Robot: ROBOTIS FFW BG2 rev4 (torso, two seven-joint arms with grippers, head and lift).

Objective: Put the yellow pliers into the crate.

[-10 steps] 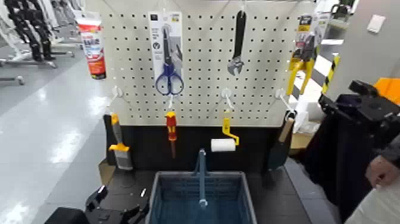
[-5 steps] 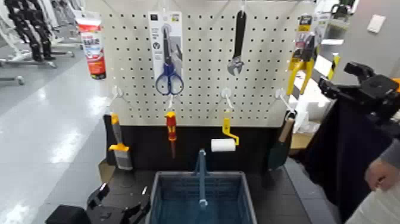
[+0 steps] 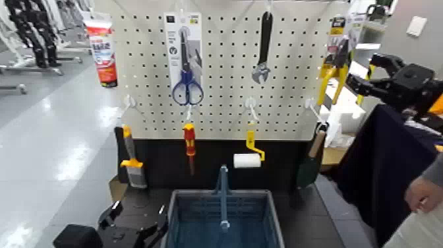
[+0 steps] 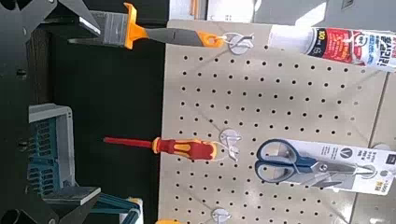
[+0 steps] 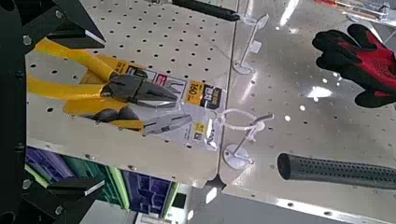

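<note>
The yellow pliers hang on their card at the pegboard's top right. In the right wrist view the pliers lie just ahead of my fingers. My right gripper is raised just right of them, open and empty, not touching; it shows in its own view with the jaws spread above and below the pliers. The blue-grey crate stands below the board at the centre, and also shows in the left wrist view. My left gripper is parked low, left of the crate, open and empty.
The pegboard also holds blue scissors, a wrench, a red screwdriver, a yellow paint roller, a brush and a tube. A person's hand is at the right edge, beside a dark covered stand.
My right gripper has risen and moved left, from beside the dark stand to just right of the yellow pliers. The left arm has barely moved.
</note>
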